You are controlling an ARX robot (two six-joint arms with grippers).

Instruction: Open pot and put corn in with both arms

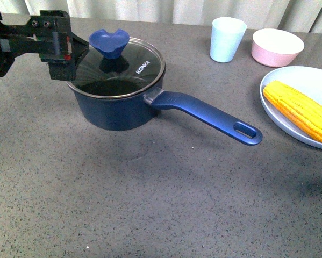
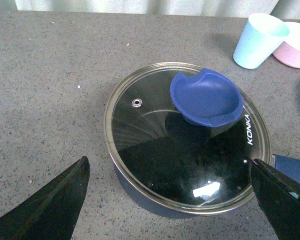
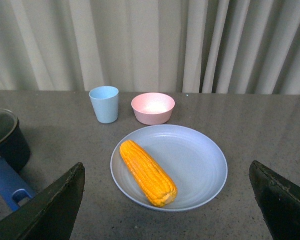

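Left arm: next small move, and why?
Probably advance the left gripper toward the blue knob and lower it around the knob. The glass lid is on the pot, the jaws are open and empty, and the knob lies beyond the fingertips, so closing now would grip nothing.

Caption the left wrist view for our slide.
Open left gripper framing the pot, glass lid with blue knob on.

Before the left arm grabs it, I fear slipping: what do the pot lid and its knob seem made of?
The lid looks like clear glass in a metal rim: see-through, glossy, with reflections. The knob looks like matte blue plastic or silicone; I cannot tell which.
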